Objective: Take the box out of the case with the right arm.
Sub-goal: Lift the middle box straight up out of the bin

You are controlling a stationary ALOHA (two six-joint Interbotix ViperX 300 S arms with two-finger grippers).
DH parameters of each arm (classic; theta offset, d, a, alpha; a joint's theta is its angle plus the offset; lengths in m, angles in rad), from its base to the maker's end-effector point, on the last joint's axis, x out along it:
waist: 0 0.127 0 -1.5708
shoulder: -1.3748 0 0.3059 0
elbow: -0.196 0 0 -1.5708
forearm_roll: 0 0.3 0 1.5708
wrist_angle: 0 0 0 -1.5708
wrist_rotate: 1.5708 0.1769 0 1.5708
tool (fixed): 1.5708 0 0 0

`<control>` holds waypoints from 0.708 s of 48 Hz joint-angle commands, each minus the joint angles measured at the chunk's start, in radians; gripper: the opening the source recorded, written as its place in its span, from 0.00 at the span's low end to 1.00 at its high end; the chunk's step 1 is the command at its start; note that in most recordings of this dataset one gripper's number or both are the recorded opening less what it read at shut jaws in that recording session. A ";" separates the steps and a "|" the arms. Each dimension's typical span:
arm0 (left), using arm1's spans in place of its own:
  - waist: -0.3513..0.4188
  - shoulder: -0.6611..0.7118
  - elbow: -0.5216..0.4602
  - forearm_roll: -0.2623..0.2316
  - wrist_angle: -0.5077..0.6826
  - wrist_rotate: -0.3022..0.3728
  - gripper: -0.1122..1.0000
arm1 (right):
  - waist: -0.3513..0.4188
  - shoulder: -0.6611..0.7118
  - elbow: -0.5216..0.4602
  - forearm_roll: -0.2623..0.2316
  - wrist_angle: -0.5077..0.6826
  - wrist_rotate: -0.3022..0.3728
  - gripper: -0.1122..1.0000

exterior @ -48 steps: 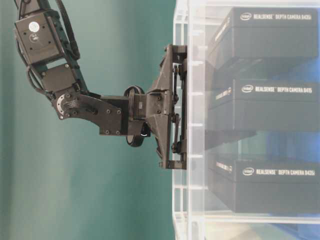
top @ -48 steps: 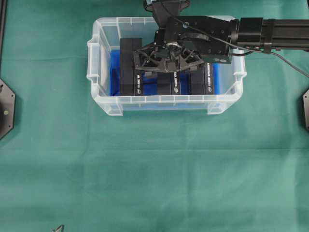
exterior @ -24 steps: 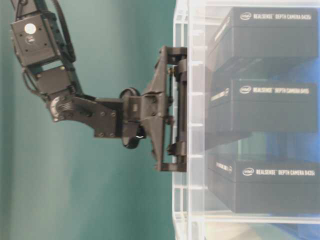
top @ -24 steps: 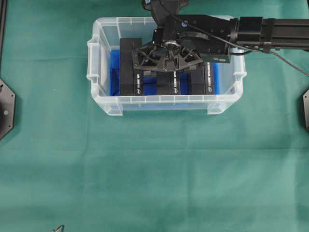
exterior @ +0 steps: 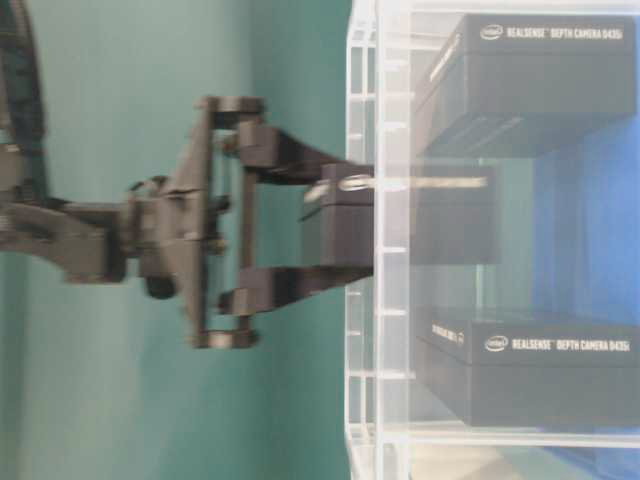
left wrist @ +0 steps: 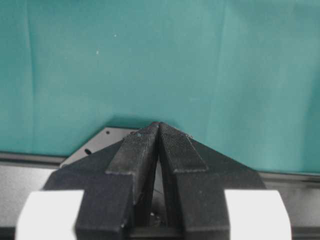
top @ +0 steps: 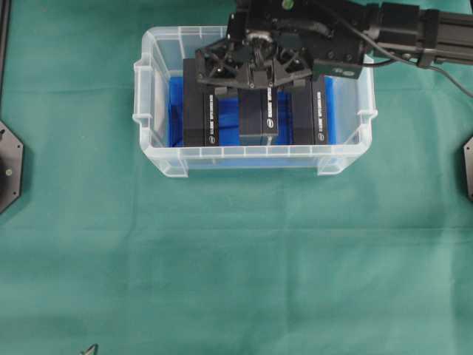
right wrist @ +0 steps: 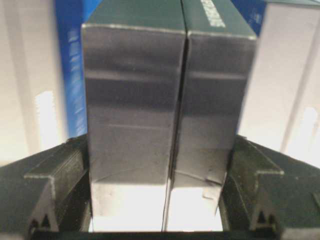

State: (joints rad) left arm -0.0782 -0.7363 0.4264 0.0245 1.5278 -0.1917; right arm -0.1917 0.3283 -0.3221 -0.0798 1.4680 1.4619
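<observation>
The right gripper [top: 253,68] is clamped across the middle RealSense box [top: 259,117], its near end lifted past the rim of the case [top: 151,111] so it clears its two neighbours, while the left gripper [left wrist: 158,131], fingers together, idles apart.

A green cloth [top: 236,259] covers the table, with the case [top: 151,96] on it.

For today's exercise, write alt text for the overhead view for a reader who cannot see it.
The right tool grips the middle black box, lifted above the two boxes that flank it inside the case. The clear case, with its blue floor, sits at the top of a green cloth.
</observation>
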 commanded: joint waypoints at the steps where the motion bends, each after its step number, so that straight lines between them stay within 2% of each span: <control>1: -0.002 0.002 -0.029 0.003 -0.003 0.002 0.10 | 0.006 -0.066 -0.081 -0.020 0.046 -0.002 0.68; 12: -0.003 0.002 -0.031 0.003 -0.003 0.000 0.10 | 0.008 -0.067 -0.216 -0.063 0.187 -0.003 0.69; 23: -0.003 0.002 -0.029 0.003 0.000 0.000 0.10 | 0.009 -0.067 -0.311 -0.064 0.252 -0.005 0.69; 34: -0.003 0.003 -0.029 0.003 0.000 0.000 0.10 | 0.009 -0.067 -0.328 -0.060 0.278 -0.006 0.69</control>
State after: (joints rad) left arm -0.0782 -0.7363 0.4264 0.0245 1.5309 -0.1917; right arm -0.1856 0.3175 -0.6228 -0.1381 1.7395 1.4573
